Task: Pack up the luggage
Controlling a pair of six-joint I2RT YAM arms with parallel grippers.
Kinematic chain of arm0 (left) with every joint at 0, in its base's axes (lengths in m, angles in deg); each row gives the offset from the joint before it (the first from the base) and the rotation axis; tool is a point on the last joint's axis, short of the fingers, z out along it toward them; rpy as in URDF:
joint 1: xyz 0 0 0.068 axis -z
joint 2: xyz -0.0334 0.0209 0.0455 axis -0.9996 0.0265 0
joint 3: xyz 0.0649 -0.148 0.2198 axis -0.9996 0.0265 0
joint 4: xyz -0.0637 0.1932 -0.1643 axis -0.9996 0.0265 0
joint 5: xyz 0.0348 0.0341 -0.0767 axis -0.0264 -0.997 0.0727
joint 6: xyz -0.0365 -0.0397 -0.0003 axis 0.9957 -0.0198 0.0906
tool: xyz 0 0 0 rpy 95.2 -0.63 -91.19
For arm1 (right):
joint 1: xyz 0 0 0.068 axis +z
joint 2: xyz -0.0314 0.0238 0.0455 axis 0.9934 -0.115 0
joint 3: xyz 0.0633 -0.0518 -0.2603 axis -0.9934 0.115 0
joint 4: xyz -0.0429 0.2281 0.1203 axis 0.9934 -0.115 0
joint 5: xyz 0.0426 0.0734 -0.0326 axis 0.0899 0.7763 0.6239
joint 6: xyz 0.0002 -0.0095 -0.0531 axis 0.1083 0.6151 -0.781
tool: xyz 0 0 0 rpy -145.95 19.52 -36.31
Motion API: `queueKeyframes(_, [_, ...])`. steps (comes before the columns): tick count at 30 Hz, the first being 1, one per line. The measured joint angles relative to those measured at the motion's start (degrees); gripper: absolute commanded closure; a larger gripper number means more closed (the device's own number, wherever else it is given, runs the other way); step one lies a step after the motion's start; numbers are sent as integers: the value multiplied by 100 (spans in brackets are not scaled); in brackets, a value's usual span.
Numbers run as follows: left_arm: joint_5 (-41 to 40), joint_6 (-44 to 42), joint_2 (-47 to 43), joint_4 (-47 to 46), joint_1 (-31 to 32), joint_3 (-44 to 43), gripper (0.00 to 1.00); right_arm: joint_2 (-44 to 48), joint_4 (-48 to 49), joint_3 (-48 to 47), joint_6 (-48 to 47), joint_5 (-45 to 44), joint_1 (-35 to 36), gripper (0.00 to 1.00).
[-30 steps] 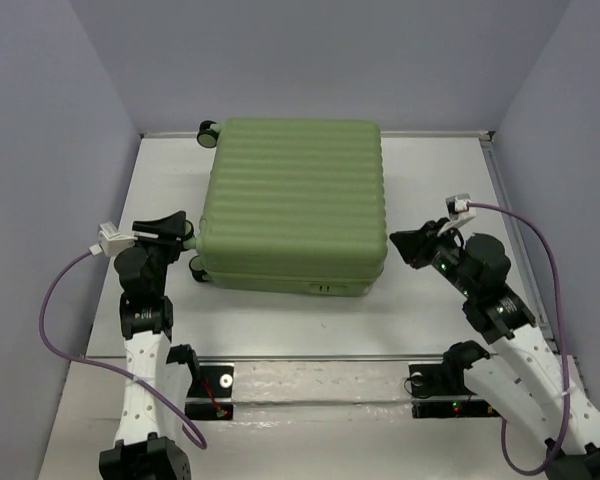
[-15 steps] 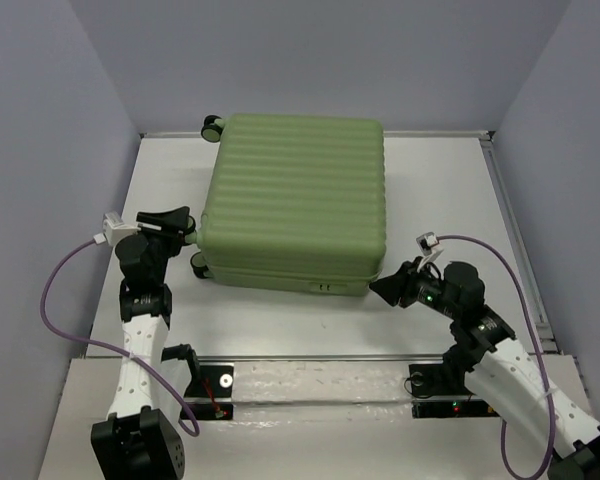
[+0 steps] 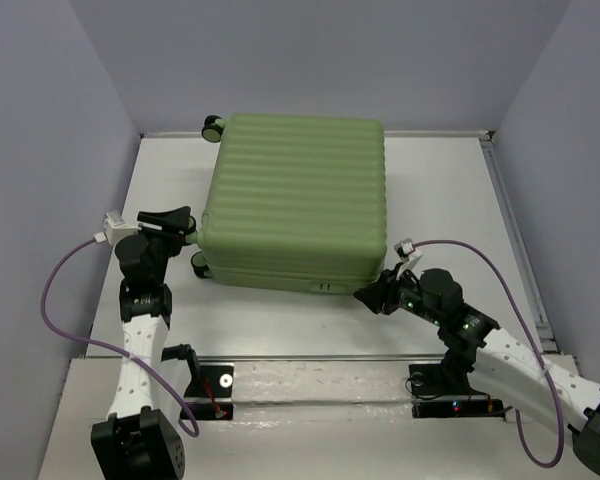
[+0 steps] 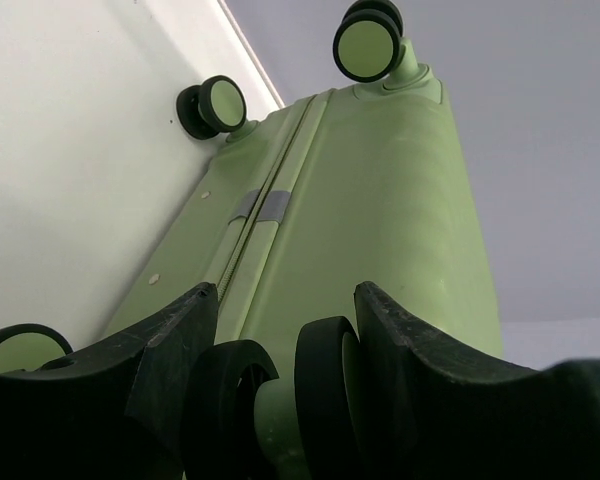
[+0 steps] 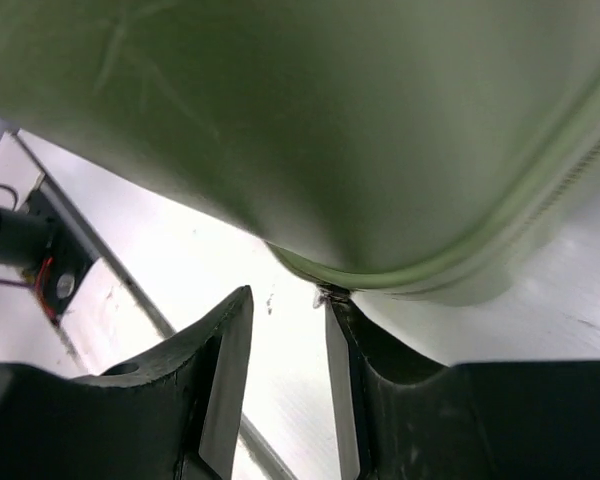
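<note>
The luggage (image 3: 295, 200) is a light-green ribbed suitcase lying flat and closed on the white table. My left gripper (image 3: 188, 232) is at its near left corner. In the left wrist view my left gripper (image 4: 285, 295) straddles a black twin caster wheel (image 4: 325, 380), with both fingers against it. My right gripper (image 3: 365, 296) is at the suitcase's near right corner. In the right wrist view my right gripper (image 5: 286, 300) is open with nothing between the fingers. Its right fingertip (image 5: 332, 300) touches the seam of the rounded corner (image 5: 280, 120).
Other caster wheels show at the far left corner (image 3: 213, 127) and the near left (image 3: 198, 262). Grey walls close in the table on three sides. A metal rail (image 3: 310, 358) runs along the near edge, and a raised strip (image 3: 508, 210) runs along the right side.
My right arm has swung from the suitcase's right side down and left to its near right corner. The suitcase shifted slightly. My left gripper stays at the wheel.
</note>
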State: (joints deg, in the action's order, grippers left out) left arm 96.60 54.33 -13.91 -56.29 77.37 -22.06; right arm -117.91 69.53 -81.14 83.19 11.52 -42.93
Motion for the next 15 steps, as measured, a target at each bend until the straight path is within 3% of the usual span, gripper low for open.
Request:
queueKeyframes(5, [52, -13, -55, 4, 2, 0, 94, 501, -37, 232, 168, -603, 50, 58])
queueKeyframes(9, [125, -20, -111, 2, 11, 0, 94, 365, 37, 240, 275, -695, 63, 59])
queueKeyframes(15, [153, -33, -208, 4, 15, 2, 94, 105, 313, 387, 409, -953, 101, 73])
